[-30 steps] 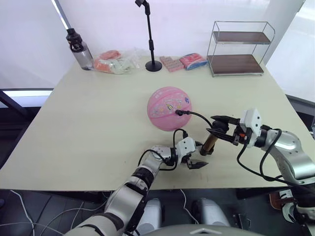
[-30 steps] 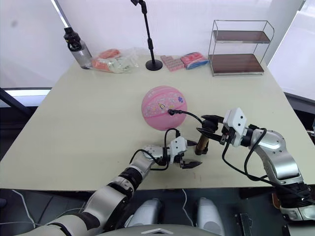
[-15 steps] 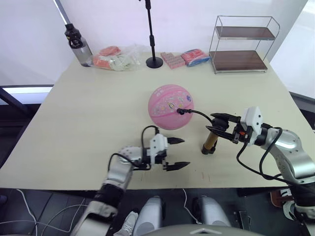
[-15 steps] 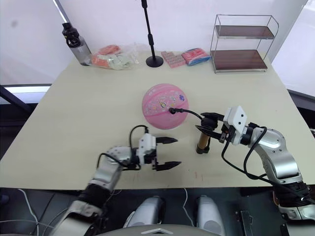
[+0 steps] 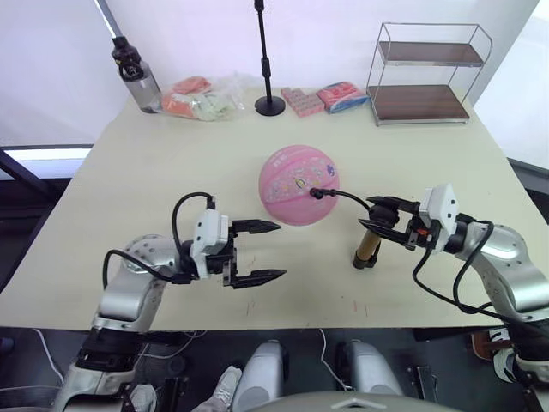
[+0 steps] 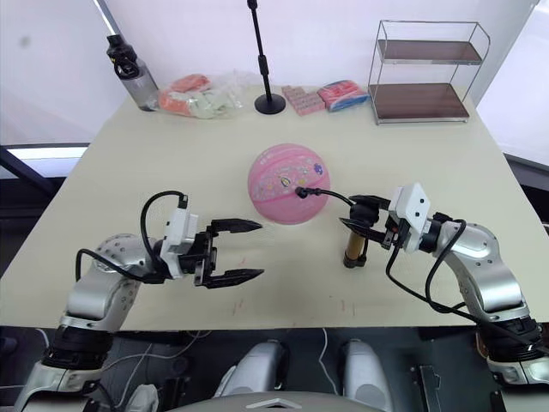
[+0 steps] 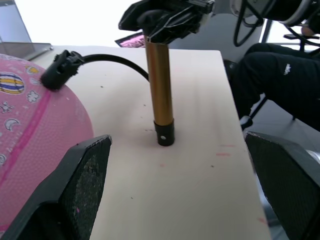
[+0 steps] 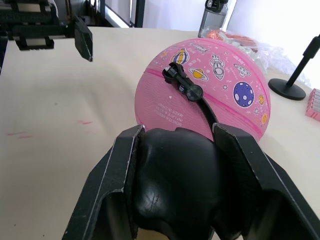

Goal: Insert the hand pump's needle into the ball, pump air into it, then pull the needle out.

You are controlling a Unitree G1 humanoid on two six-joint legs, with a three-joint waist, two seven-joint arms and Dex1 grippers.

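Two grippers flank your ball (image 5: 298, 184): the right gripper (image 5: 383, 226) clamps the hand pump (image 5: 367, 250)'s handle, pump upright beside the ball. Your left gripper (image 5: 260, 251) hangs wide open near the ball; the needle is buried at the black fitting (image 8: 182, 85).

The hand pump (image 7: 160, 85) has a glossy metal barrel; the ball (image 5: 298, 184) is matt pebbled rubber — on a smooth, matt bench (image 5: 171, 172).
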